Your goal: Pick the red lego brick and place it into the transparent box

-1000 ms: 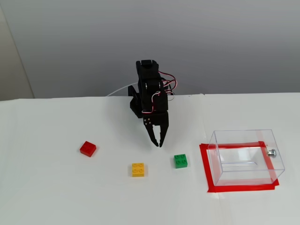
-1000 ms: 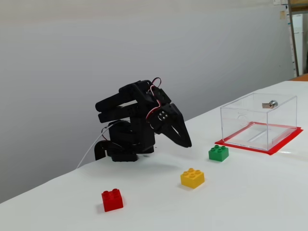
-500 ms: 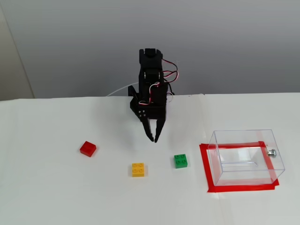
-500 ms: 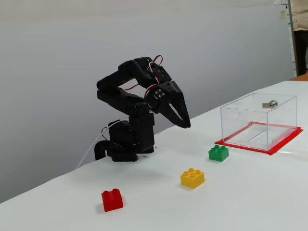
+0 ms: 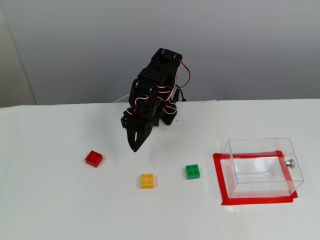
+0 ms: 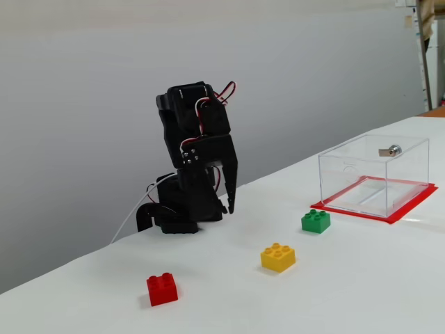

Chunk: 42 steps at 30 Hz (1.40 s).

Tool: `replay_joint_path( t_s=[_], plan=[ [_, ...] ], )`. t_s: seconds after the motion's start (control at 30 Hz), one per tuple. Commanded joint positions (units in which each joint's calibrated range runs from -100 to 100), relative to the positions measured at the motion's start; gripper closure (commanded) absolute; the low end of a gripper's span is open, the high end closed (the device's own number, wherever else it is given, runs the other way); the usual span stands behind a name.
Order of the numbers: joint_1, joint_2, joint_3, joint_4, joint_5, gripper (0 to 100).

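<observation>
While the black pincer [image 5: 134, 148] hangs above the white counter [image 5: 60, 200] with fingers together and nothing held, the red lego brick [image 5: 93, 158] sits well left of it, a glossy square studded block, studs up, corner toward the camera in a fixed view; no long axis. Transparent box [image 5: 262, 167] of thin clear plastic stands far right on red tape [image 5: 218, 177]; yellow brick [image 5: 147, 180] and green brick [image 5: 193, 171] lie between.

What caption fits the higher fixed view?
End effector raised above the table between red lego brick and yellow brick; transparent box empty.
</observation>
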Motion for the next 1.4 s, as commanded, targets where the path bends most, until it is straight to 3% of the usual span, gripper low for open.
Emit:
replay_joint_path(
  t_s=[0.0,0.33,0.77,1.13,1.37],
  plan=[
    [7.02,3.38,-4.36,-1.17,0.44,99],
    [18.04,15.52,-12.67,-1.34,6.18,99],
    [24.99,26.89,-13.67,-15.79,21.37,99],
    [26.17,33.17,-14.48,-15.79,22.36,97],
    [26.32,33.00,-14.57,-15.79,21.94,79]
  ],
)
